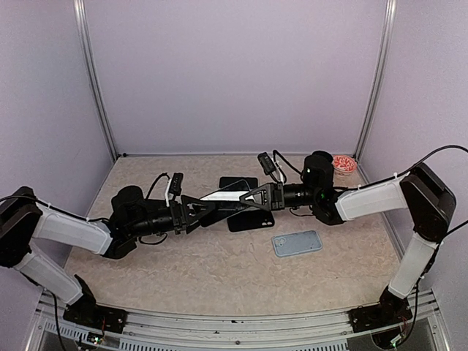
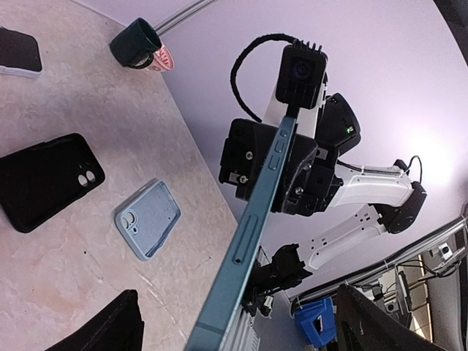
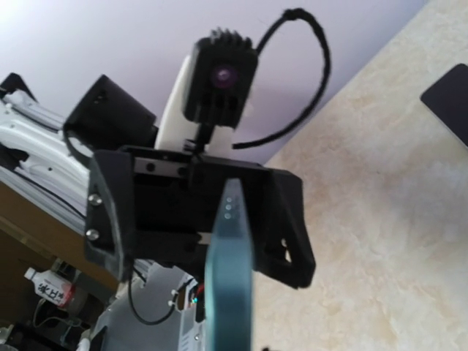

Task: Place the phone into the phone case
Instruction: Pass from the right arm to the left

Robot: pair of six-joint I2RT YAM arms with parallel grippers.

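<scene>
The phone (image 2: 256, 212), a slim blue-green handset, is up in the air between the two arms, well above the desk (image 1: 183, 270), turned edge-on and bridging from one claw to the other. The right claw (image 1: 254, 197) is pressed together on the phone's far end and carries it. The left claw (image 1: 201, 207) reaches in from the opposite side with its fingers (image 2: 110, 325) spread wide to either side of the near end; from the left wrist view they look apart from the phone, not gripping.

This reads as a hand-over or re-grip step, with the insertion itself not yet begun. Two empty cases lie on the desk: a black phone case (image 2: 47, 179) almost directly beneath the right claw, and a light blue phone case (image 1: 297, 243) further to the right claw's near side, well apart from it, both with the open side up. I cannot tell which one is meant, though the blue one matches the phone's colour. A dark cup (image 2: 135, 42) stands beyond the right claw, out of the way.

Next, the left claw likely needs to pinch the phone's end squarely before the right one lets go, or the phone could drop. After that the phone must be turned flat and lined up over a case.
</scene>
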